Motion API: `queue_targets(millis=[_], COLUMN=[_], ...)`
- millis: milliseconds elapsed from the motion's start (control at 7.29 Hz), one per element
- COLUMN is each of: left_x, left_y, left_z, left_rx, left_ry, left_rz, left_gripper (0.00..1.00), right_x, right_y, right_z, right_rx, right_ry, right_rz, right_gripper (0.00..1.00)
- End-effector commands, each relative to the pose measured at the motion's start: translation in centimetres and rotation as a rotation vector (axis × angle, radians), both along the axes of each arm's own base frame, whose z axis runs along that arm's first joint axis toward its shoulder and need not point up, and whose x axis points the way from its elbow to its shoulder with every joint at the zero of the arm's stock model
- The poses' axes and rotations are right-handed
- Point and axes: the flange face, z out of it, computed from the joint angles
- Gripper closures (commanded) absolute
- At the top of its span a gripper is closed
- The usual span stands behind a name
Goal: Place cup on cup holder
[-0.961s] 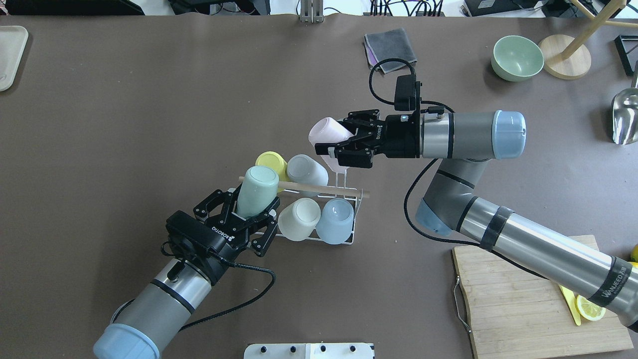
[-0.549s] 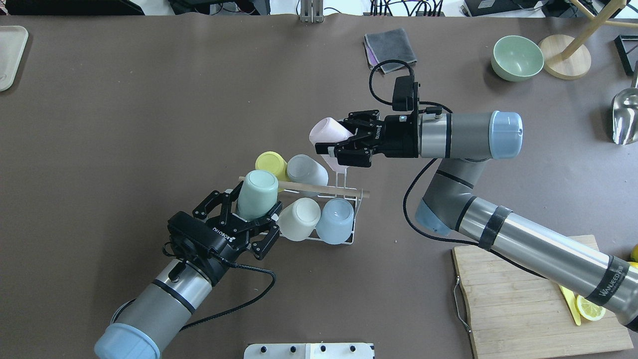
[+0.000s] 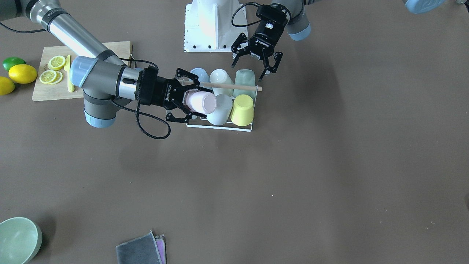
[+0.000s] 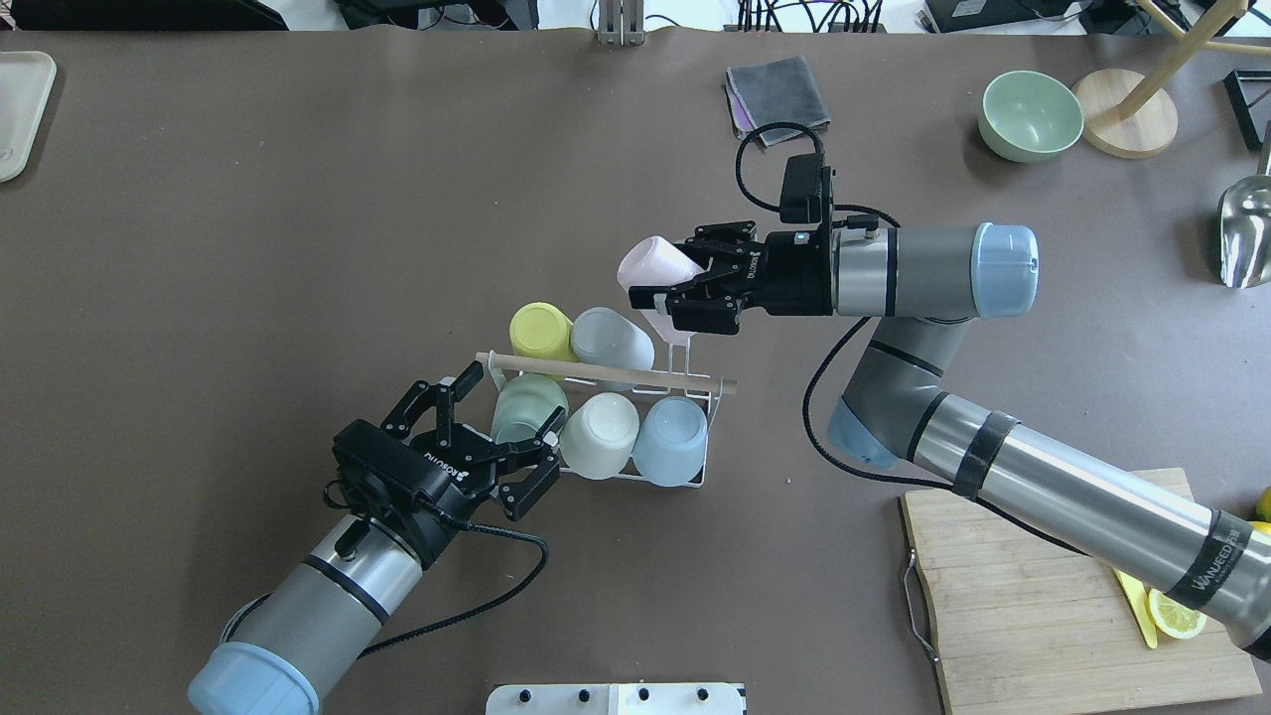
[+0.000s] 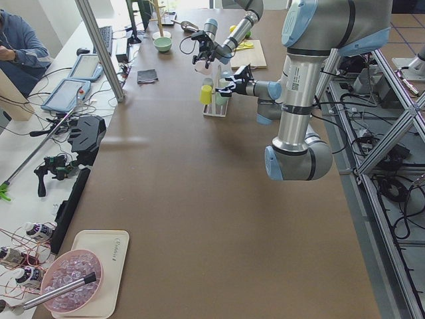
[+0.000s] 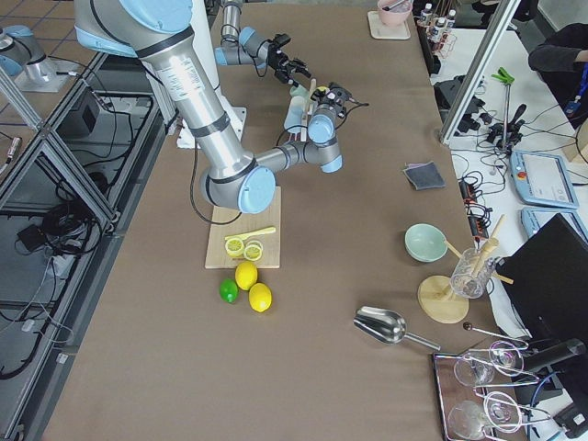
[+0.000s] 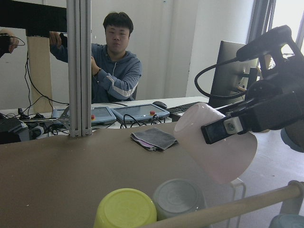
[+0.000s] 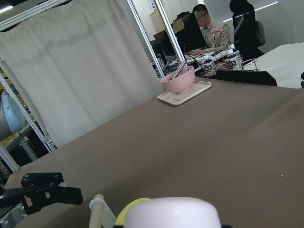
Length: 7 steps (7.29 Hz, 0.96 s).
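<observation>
The white wire cup holder with a wooden rod stands mid-table. It holds a yellow cup, a grey cup, a mint cup, a cream cup and a light blue cup. My left gripper is open, its fingers spread wide on either side of the mint cup. My right gripper is shut on a pink cup, tilted above the holder's far right corner. The pink cup also shows in the left wrist view.
A wooden cutting board with lemon slices lies at the near right under the right arm. A green bowl, a wooden stand and a metal scoop are at the far right. A grey cloth lies at the far middle.
My left gripper has opened and let go of the mint cup, which now sits lower on the holder, under the rod. The right gripper with the pink cup has barely moved.
</observation>
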Motion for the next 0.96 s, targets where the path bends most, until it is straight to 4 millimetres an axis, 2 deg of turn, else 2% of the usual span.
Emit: queue_targets(millis=[0, 137, 275, 412, 549, 824], left_x=[-1.7, -2.5, -4.1, -5.8, -7.4, -12.0], left_y=[-1.0, -2.8, -5.9, -8.9, -11.5, -17.0], left_z=[-0.9, -0.5, -0.7, 0.0, 1.4, 4.2], left_rx=[0.000, 0.003, 0.016, 0.000, -0.023, -0.192], left_ry=[0.019, -0.025, -0.092, -0.151, -0.209, -0.225], left_rz=[-0.012, -0.015, 0.052, 0.108, 0.164, 0.261], left_gripper=[0.02, 0.02, 0.02, 0.02, 0.02, 0.02], right_x=[-0.7, -0.8, -0.8, -0.5, -0.3, -0.2], right_y=[0.7, 1.0, 1.1, 1.4, 1.5, 1.7], right_z=[0.0, 0.4, 0.6, 0.8, 1.1, 1.8], right_rx=[-0.001, -0.002, -0.001, 0.009, 0.013, 0.010], right_ry=[-0.001, 0.003, 0.003, -0.011, -0.016, -0.012], right_rz=[-0.013, -0.018, -0.021, -0.023, -0.023, -0.024], right_gripper=[1.00, 1.00, 1.00, 1.00, 1.00, 1.00])
